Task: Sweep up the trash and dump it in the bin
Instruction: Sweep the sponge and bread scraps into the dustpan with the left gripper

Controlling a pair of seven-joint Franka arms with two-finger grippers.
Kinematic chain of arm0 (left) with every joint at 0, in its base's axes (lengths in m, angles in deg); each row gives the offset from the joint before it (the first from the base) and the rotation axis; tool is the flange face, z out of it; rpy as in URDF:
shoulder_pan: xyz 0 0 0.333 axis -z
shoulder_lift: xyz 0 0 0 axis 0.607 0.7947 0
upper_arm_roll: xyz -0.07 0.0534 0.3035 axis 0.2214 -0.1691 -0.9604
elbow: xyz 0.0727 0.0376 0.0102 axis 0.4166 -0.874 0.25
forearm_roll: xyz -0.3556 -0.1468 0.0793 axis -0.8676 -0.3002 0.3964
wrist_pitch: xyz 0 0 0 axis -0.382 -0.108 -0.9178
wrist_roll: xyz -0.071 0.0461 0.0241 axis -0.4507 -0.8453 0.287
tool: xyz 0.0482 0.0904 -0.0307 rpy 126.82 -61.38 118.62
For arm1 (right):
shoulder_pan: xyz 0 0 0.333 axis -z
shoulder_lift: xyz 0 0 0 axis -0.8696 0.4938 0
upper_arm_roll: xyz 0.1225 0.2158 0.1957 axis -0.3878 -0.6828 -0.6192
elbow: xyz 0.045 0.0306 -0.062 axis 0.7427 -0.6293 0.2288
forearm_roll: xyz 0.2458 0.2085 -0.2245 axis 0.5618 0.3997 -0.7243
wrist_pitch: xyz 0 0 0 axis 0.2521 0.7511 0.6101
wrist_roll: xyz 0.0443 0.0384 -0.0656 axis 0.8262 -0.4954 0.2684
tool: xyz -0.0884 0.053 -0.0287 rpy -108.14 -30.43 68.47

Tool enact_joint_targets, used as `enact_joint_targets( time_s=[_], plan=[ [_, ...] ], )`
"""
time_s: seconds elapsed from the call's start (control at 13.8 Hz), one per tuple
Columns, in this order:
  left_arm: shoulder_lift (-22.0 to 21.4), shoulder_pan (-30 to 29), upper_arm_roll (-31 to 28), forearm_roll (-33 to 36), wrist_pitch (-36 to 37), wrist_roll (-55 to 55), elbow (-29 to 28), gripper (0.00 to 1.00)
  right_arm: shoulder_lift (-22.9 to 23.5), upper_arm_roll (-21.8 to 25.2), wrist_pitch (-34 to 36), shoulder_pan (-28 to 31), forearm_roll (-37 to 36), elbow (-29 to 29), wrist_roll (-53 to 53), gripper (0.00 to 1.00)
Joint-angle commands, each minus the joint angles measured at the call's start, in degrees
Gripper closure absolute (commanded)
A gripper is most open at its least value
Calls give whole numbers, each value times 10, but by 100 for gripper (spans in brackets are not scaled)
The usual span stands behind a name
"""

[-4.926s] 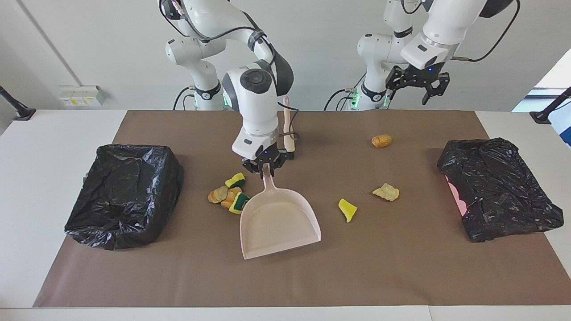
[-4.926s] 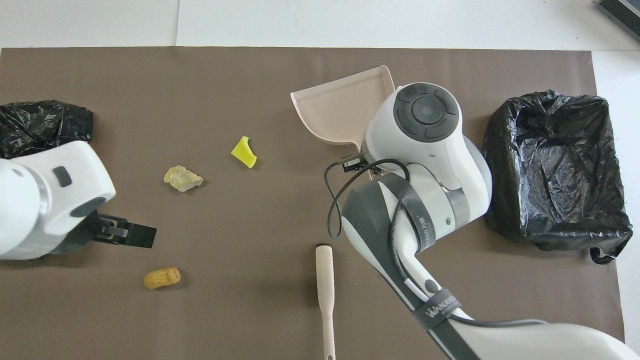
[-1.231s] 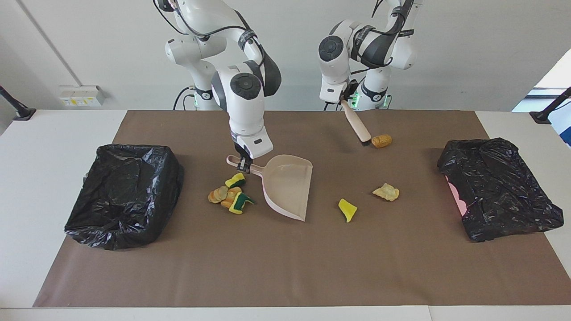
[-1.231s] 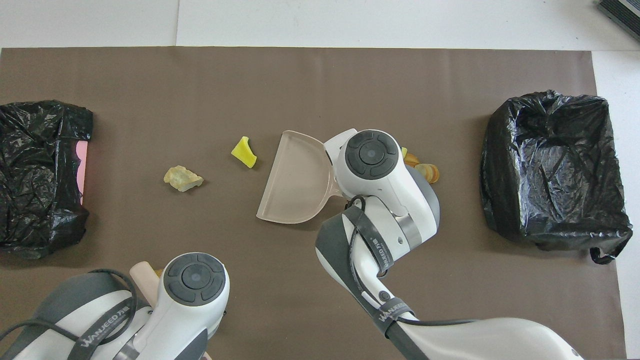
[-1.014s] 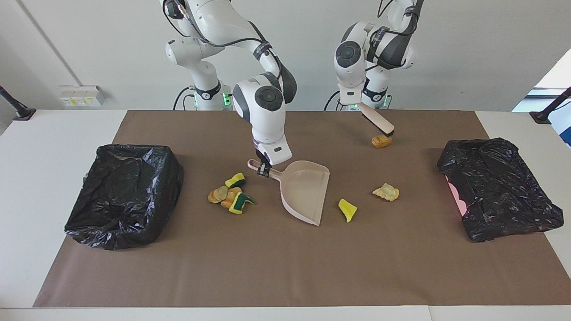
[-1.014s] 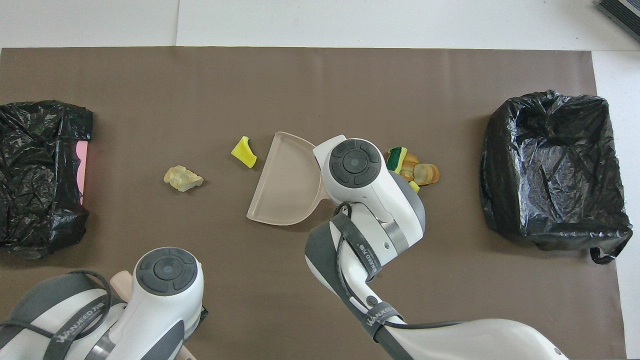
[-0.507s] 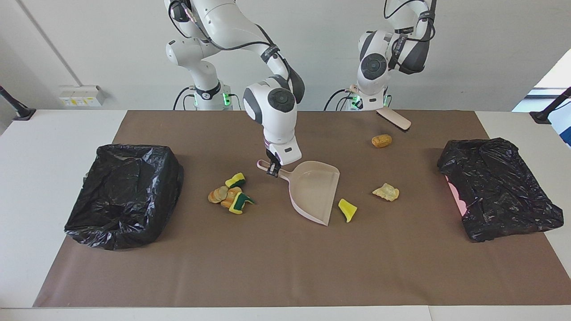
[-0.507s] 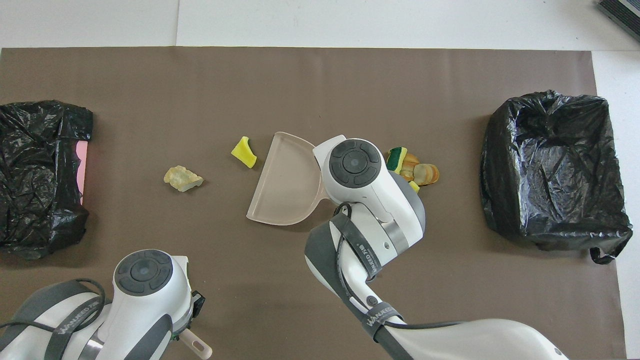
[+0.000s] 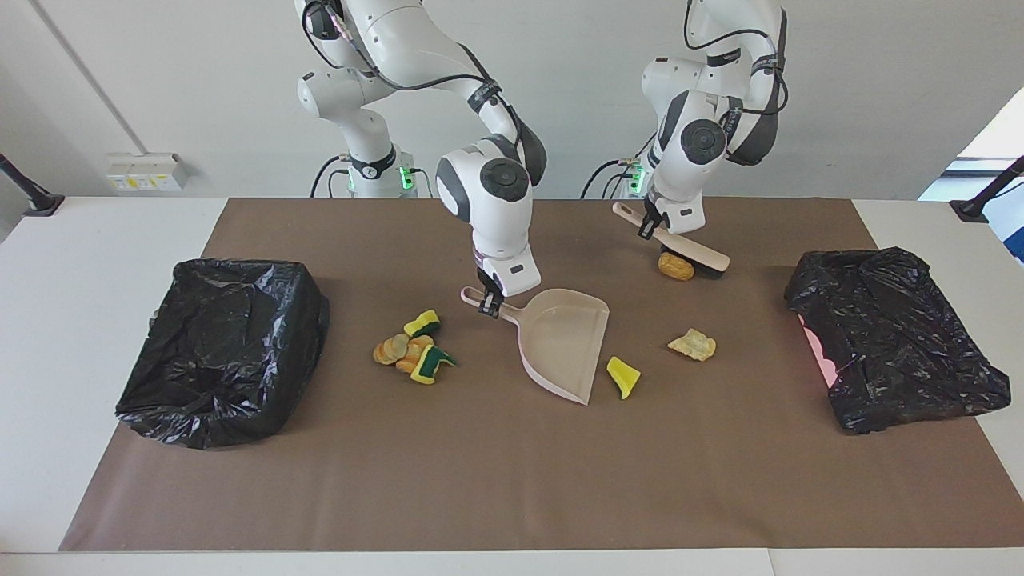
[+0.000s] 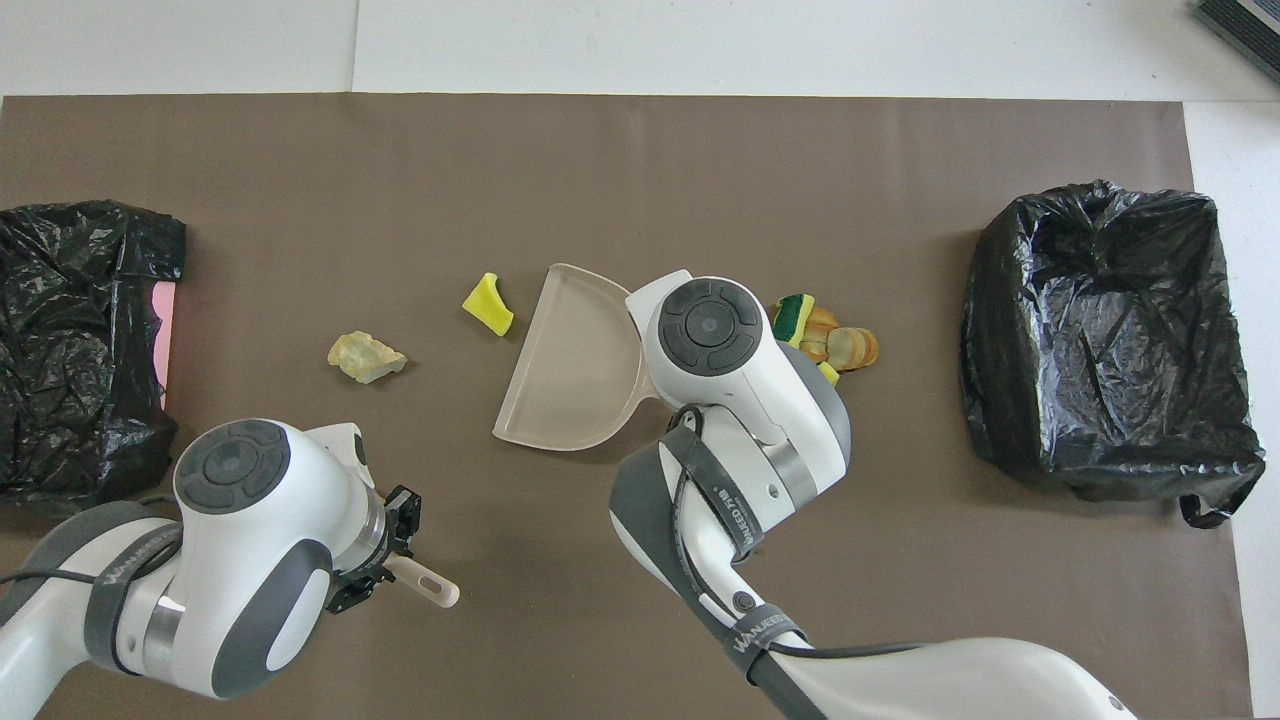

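i see a brown mat (image 9: pixel 512 480) spread over most of the white worktop (image 9: pixel 96 240), which shows bare at both ends. on the wall near the right arm's end sits a pale socket box (image 9: pixel 146 171). a black clamp foot (image 9: pixel 32 202) rests on the worktop corner there, and another black clamp foot (image 9: pixel 972 210) on the corner at the left arm's end. cables (image 9: pixel 608 172) trail down by the arm bases.

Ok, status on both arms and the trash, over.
Right gripper shut on dustpan handle, pan on mat. Left gripper shut on brush, bristles at tan chunk. Yellow chunk by pan lip; nothing blocking.
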Motion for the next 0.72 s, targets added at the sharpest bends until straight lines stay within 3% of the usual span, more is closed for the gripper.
enact_joint_targets(
  time_s=[0.0,0.22,0.43,0.65],
  plan=[
    [54,-22,7,-18,-22,-1,63,100,1,0,6,-1,9,-1,-4,100],
    [72,-20,8,-29,-81,-3,77,100,1,0,6,-1,9,-1,-4,100],
    [75,-20,7,-30,-94,-18,77,100,1,0,5,-1,9,0,-4,100],
    [75,-25,7,-33,-97,-158,77,100,1,0,4,-2,9,0,-5,100]
  ],
)
